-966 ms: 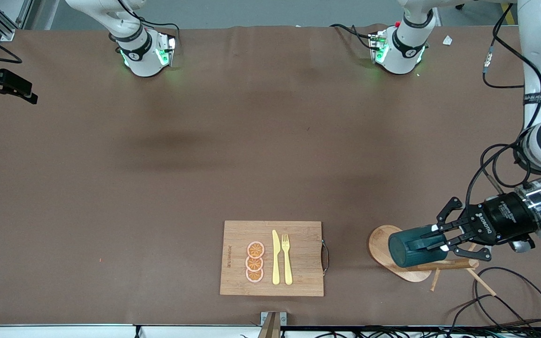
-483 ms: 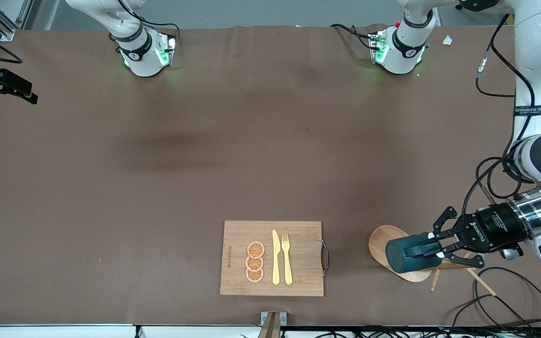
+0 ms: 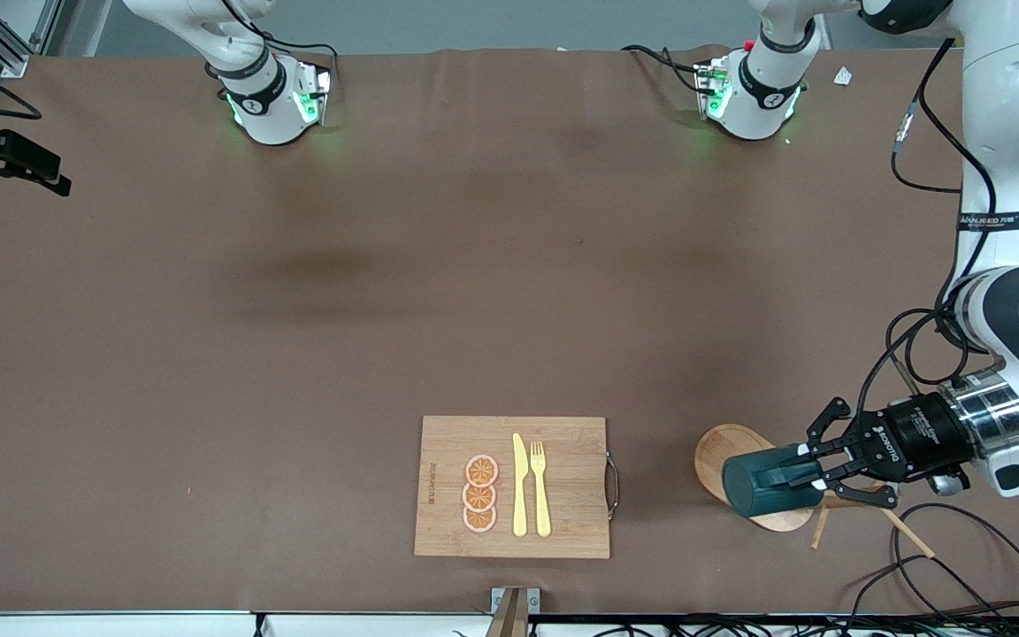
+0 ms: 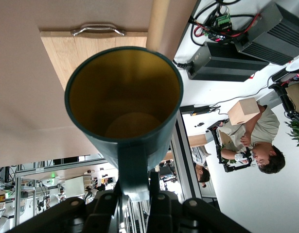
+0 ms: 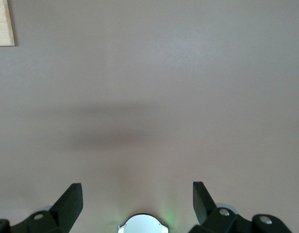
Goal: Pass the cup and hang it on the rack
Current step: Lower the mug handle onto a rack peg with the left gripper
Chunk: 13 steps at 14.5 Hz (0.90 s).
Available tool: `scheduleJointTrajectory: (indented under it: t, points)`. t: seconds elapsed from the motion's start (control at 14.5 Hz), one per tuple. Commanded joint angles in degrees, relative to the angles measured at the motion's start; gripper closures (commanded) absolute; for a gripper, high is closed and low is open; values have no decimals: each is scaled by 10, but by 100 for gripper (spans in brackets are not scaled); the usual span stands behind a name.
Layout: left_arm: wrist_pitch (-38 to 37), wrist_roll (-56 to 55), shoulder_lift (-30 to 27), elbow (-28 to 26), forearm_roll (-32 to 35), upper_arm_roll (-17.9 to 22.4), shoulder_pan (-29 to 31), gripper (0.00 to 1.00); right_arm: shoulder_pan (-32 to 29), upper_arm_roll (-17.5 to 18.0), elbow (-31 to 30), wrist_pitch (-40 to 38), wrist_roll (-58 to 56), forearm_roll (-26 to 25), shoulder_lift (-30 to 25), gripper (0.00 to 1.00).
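The dark teal cup (image 3: 766,482) lies on its side in the air over the oval base of the wooden rack (image 3: 720,453). My left gripper (image 3: 815,473) is shut on the cup's handle. In the left wrist view I look into the cup's (image 4: 125,97) mustard-yellow inside, and the left gripper's (image 4: 134,187) fingers (image 4: 161,191) pinch the handle (image 4: 132,170). The rack's post (image 3: 859,501) and thin pegs (image 3: 909,533) show under and beside the gripper. My right gripper (image 5: 138,199) is open over bare brown table; the front view shows its fingers at the far left edge.
A bamboo cutting board (image 3: 563,478) with a yellow knife (image 3: 519,487), a fork (image 3: 540,487) and orange slices (image 3: 479,494) lies near the table's front edge. Black cables (image 3: 961,566) trail past the rack at the left arm's end.
My left gripper has sunk lower with the cup over the rack's base and drifted slightly toward the right arm's end. Its grip is unchanged.
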Motion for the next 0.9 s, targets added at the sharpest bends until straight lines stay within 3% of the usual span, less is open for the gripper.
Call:
scheduleJointTrajectory:
  t: [0.0, 0.83]
  points:
    - [0, 16, 5, 8, -15, -3, 20, 100, 0, 2, -13, 2, 2, 1, -15, 0]
    - [-15, 56, 20, 4, -18, -3, 52, 100, 0, 2, -13, 1, 2, 1, -15, 0]
